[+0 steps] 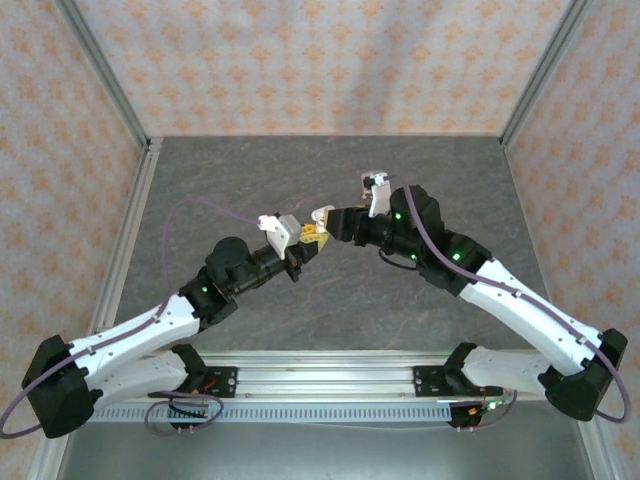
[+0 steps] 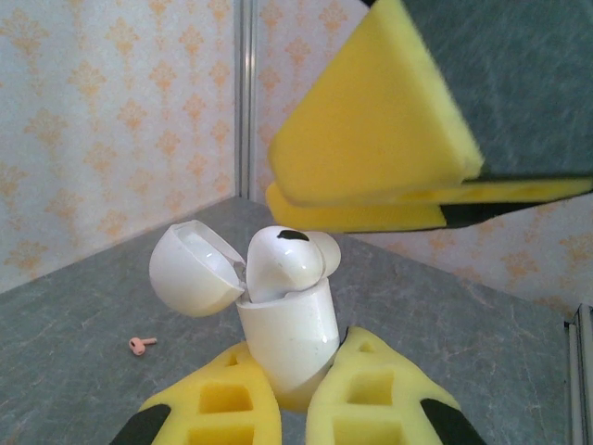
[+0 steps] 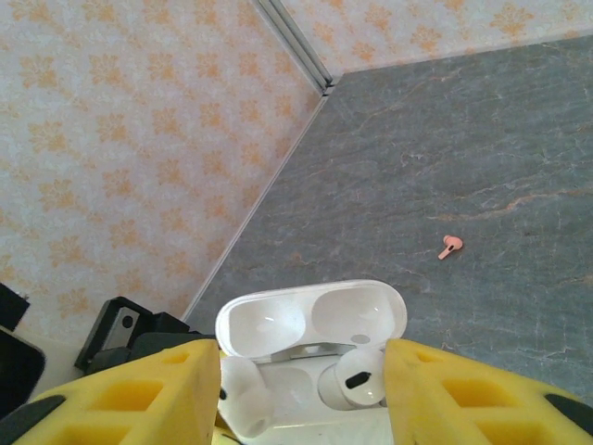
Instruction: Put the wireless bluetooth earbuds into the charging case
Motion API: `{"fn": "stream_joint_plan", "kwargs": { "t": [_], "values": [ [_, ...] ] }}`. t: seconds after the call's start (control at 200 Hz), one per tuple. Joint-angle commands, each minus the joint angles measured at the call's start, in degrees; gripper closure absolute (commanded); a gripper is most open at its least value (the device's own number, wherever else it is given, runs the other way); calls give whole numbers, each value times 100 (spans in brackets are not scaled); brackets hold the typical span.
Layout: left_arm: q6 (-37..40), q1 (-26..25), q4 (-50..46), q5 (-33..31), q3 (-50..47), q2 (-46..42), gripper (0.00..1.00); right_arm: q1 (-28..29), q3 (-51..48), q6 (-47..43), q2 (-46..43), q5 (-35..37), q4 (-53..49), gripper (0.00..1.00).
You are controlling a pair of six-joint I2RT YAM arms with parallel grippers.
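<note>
Counter (image 1: 300,180) of grey stone pattern lies beneath both arms, which meet above its middle. There the left claw (image 2: 295,385) is clamped on the white charging case (image 2: 289,329), whose lid (image 2: 190,269) stands open. Just over the case, the right claw (image 3: 301,394) hangs with jaws apart, gripping nothing. Two white earbuds (image 3: 352,380) sit in its wells. One pink earbud (image 3: 449,246) lies on the counter, well apart.

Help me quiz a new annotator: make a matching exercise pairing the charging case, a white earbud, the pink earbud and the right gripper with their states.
1 charging case
2 white earbud
3 pink earbud
4 right gripper

a lying on the table
b open, empty
c seated in the case
d held by left gripper, lid open

Pairs: 1-d, 2-c, 3-a, 4-b
</note>
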Motion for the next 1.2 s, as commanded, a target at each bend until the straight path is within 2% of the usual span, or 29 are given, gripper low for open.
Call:
{"fn": "stream_joint_plan", "kwargs": {
  "t": [0.0, 0.195, 0.285, 0.38, 0.465, 0.595, 0.731, 0.926, 1.191],
  "values": [
    [44, 26, 74, 0, -166, -165, 100, -47, 330, -65, -122, 7, -231, 50],
    [33, 28, 108, -14, -275, -261, 100, -65, 405, -143, -268, -148, -489, 50],
    [96, 56, 46, 184, -262, -315, 100, -65, 337, -128, -299, -442, -453, 59],
    [142, 121, 35, 480, -257, -398, 100, -60, 203, -40, -278, -1179, -207, 70],
    [132, 185, 144, 651, -266, -427, 100, -56, 17, 54, -264, -1724, 79, 75],
    [142, 263, 242, 880, -123, -293, 100, -47, -127, 42, -299, -2004, 268, 80],
    [119, 268, 232, 1050, 23, -129, 100, -47, -3, -197, -284, -1923, 40, 81],
    [63, 263, 339, 1034, -20, -96, 100, -71, 89, -539, -231, -1393, -450, 84],
    [91, 263, 348, 1052, -11, -79, 100, -261, 97, -611, -100, -1373, -587, 86]
  ]
}}
